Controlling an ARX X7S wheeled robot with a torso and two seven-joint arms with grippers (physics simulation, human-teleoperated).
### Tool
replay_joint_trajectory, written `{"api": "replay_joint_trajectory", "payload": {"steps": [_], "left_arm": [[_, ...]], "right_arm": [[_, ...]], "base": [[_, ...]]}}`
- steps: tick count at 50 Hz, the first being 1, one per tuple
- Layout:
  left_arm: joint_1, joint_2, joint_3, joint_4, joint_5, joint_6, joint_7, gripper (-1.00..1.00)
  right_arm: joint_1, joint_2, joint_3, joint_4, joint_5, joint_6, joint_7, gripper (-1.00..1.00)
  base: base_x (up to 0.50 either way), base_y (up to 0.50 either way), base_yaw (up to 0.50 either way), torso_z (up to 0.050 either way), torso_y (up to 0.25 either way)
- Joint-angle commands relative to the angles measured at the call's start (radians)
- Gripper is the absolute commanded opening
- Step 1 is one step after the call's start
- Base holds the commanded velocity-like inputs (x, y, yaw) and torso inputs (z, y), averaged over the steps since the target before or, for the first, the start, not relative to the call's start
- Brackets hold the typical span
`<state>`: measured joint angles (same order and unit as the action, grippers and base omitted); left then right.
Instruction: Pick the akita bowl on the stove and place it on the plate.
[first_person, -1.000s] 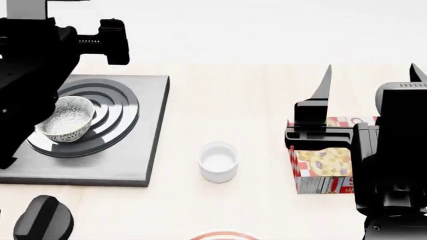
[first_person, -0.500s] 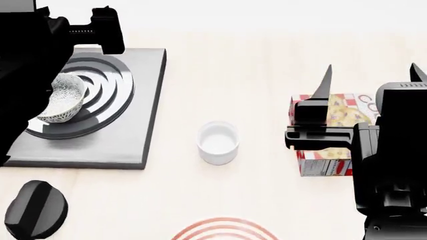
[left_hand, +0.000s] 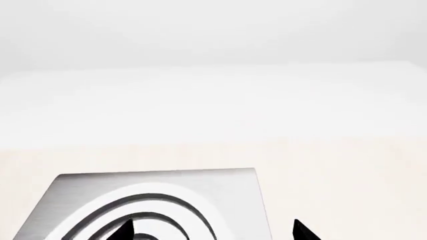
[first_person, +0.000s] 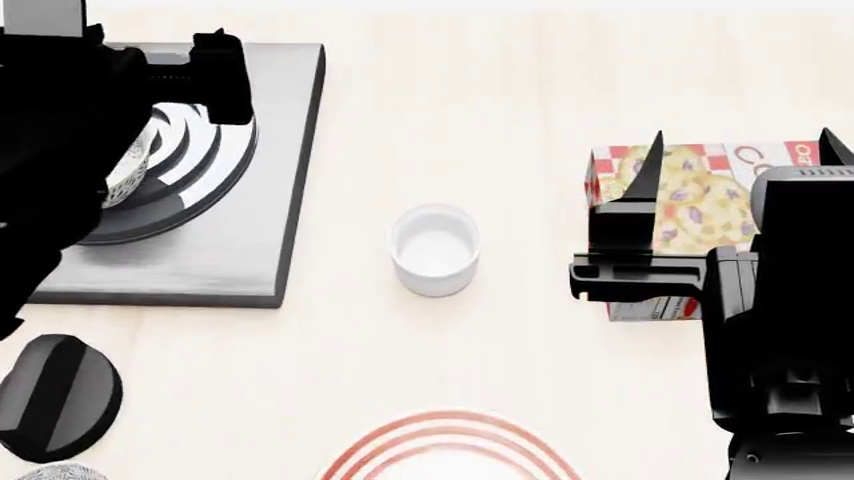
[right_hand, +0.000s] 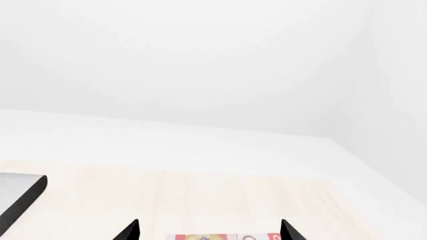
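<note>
On the left of the head view, the stove (first_person: 200, 250) lies flat on the pale wooden worktop (first_person: 441, 120), and the akita bowl (first_person: 131, 170) sits on its burner rings, mostly hidden behind the black left arm. Only a sliver of its crackled wall shows beside the arm. Whether the left end effector (left_hand: 210, 231) touches the bowl cannot be told; in the left wrist view its two fingertips stand well apart over the burner rings, so it is open. Near the stove's front corner lies the round black knob (first_person: 56, 397), apart from the slab. A plain white cup (first_person: 435, 248) stands upright on the worktop between the stove and a printed food box (first_person: 694, 200), which lies on its side. Over that box hangs the right end effector (first_person: 741, 165), fingertips spread wide and holding nothing. At the near edge of the head view, the plate (first_person: 447, 450) shows only its red-ringed rim, well apart from the stove. A second crackle-patterned bowl (first_person: 54, 472) peeks in at the bottom left corner
</note>
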<state>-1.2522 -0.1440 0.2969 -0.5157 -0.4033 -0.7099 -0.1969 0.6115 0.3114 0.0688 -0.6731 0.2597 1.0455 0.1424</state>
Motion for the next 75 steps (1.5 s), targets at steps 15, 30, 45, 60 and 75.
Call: {"api": "replay_joint_trajectory", "payload": {"steps": [15, 30, 45, 60, 75], "left_arm": [[-0.022, -0.021, 0.151, -0.037, 0.084, -0.108, -0.025, 1.0], [-0.012, -0.024, 0.146, -0.07, 0.081, -0.101, -0.039, 1.0], [0.005, -0.033, 0.123, -0.082, 0.066, -0.1, -0.057, 1.0], [0.016, -0.046, 0.132, -0.077, 0.067, -0.106, -0.06, 1.0], [0.027, -0.054, 0.137, -0.088, 0.068, -0.109, -0.069, 1.0]], "right_arm": [[0.001, 0.005, -0.001, 0.006, 0.009, -0.004, 0.006, 1.0], [0.001, 0.007, -0.002, 0.006, 0.014, -0.004, 0.011, 1.0], [0.001, 0.01, -0.004, 0.003, 0.019, -0.001, 0.016, 1.0], [0.001, 0.012, -0.004, 0.004, 0.024, -0.002, 0.021, 1.0], [0.001, 0.014, -0.005, 0.004, 0.029, -0.003, 0.025, 1.0]], "base": [[0.0, 0.0, 0.0, 0.0, 0.0], [0.0, 0.0, 0.0, 0.0, 0.0], [0.0, 0.0, 0.0, 0.0, 0.0], [0.0, 0.0, 0.0, 0.0, 0.0], [0.0, 0.0, 0.0, 0.0, 0.0]]}}
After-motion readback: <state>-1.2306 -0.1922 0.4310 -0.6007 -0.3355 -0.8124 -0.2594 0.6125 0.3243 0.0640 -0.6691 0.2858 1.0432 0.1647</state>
